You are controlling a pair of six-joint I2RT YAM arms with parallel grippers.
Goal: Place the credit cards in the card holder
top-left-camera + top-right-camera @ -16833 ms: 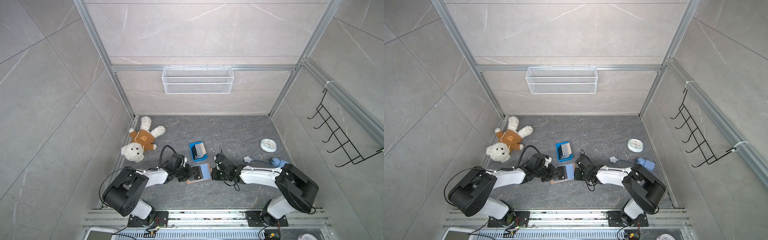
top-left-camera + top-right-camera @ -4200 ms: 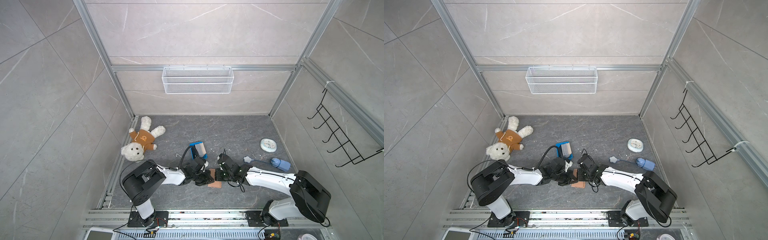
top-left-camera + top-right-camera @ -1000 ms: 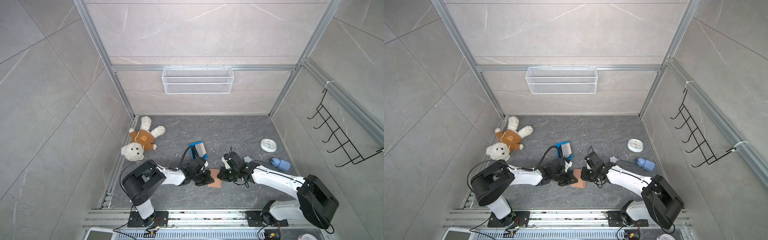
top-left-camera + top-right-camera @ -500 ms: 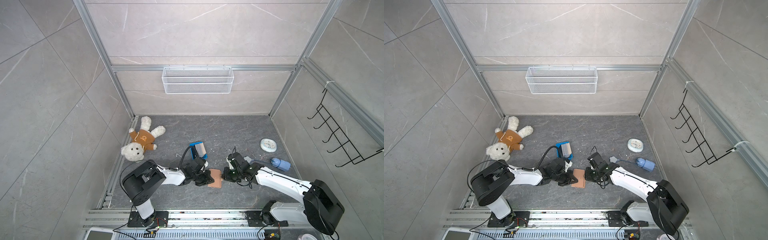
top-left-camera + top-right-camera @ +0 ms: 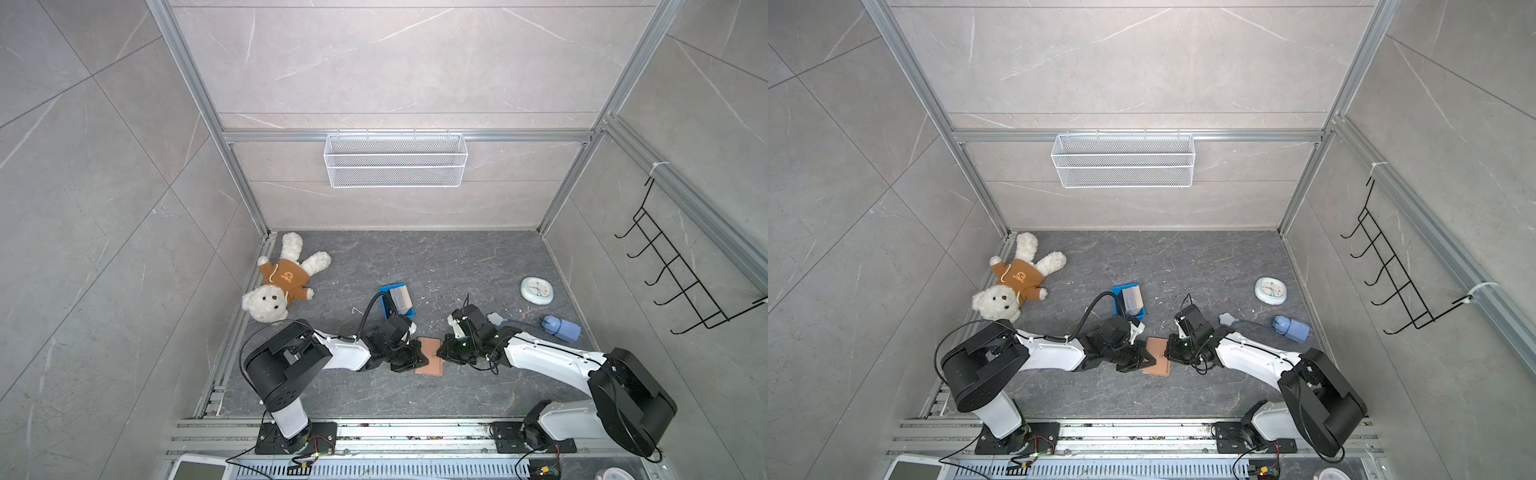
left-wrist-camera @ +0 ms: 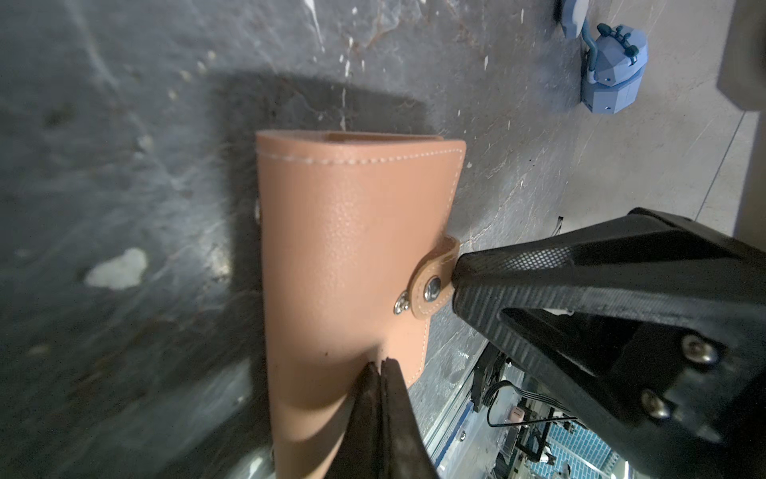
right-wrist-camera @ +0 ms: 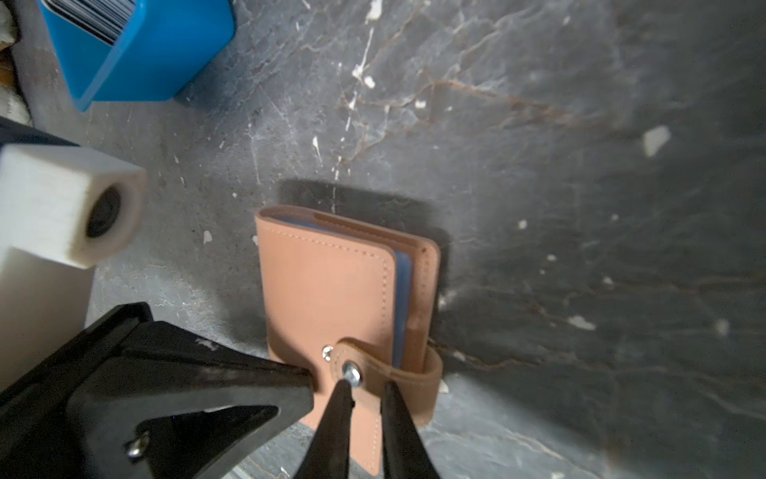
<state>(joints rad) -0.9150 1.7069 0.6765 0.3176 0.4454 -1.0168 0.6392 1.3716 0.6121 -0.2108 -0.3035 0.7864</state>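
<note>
A: Where is the card holder (image 5: 430,356)?
B: Flat on the dark marbled surface (image 5: 457,266), between the left end effector (image 6: 381,365) and the right end effector (image 7: 364,390), near the blue tray (image 5: 385,291) that holds the stacked credit cards (image 5: 401,297)
A: How does it look?
B: Tan grained leather with pale stitching, folded shut, with bluish sleeves (image 7: 403,298) showing at the open edge. The strap (image 7: 410,373) wraps round, its snap (image 7: 352,377) just beside the stud (image 7: 327,352), not on it
A: And the grips?
B: The left one is fully closed, tips pressing the cover and gripping nothing. The right one stands narrowly apart, straddling the strap tab; I cannot tell whether it pinches it
</note>
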